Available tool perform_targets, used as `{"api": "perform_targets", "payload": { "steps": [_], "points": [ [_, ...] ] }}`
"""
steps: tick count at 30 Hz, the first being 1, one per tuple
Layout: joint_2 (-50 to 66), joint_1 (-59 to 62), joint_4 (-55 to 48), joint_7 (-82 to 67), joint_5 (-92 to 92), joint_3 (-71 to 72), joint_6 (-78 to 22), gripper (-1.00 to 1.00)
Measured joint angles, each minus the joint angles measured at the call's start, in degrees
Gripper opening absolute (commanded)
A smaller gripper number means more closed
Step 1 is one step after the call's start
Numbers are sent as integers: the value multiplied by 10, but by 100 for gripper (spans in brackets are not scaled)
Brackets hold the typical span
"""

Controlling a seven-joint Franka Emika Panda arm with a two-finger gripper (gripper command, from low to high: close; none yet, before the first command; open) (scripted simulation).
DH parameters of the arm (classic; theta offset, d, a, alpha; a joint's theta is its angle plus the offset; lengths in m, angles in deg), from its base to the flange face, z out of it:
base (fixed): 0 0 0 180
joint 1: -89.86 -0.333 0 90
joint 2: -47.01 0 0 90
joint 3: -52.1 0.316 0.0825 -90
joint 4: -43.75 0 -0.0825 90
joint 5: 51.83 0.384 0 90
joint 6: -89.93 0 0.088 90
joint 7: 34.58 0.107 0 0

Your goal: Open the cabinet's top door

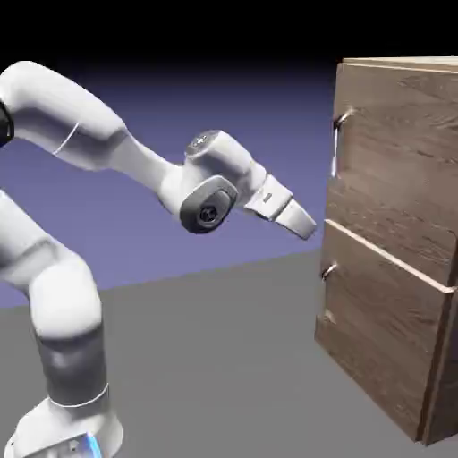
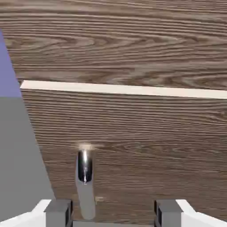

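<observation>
Brown wood-grain cabinet (image 1: pixel 394 241) stands at the exterior view's right, on the grey table (image 1: pixel 224 358). Top door (image 1: pixel 398 152) is the upper panel, with its small silver handle (image 1: pixel 341 121) at the edge nearest the arm; the door edge there looks slightly proud of the body (hard to tell by how much). Lower panel (image 1: pixel 376 344) sits below with its own handle (image 1: pixel 329 270).

Gripper (image 1: pixel 304 224) hangs in free air, pointing toward the cabinet and a bit down, level with the seam between the panels, near the front but apart from it. Jaws are spread, nothing between them.

Hand view: wood fills the picture, a pale seam (image 2: pixel 124 89) across it, and a silver handle (image 2: pixel 85 177) low down just inside the left fingertip (image 2: pixel 58 212), not gripped.
</observation>
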Motion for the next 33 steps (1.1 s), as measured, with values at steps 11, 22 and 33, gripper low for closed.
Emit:
{"api": "perform_targets", "payload": {
  "steps": [11, 22, 33],
  "points": [
    [-20, 84, -44, -215, 274, 85, -18, 0],
    [-40, 169, -88, -431, 548, 171, -35, 0],
    [-61, 253, -131, -646, 822, 256, -53, 0]
  ]
}}
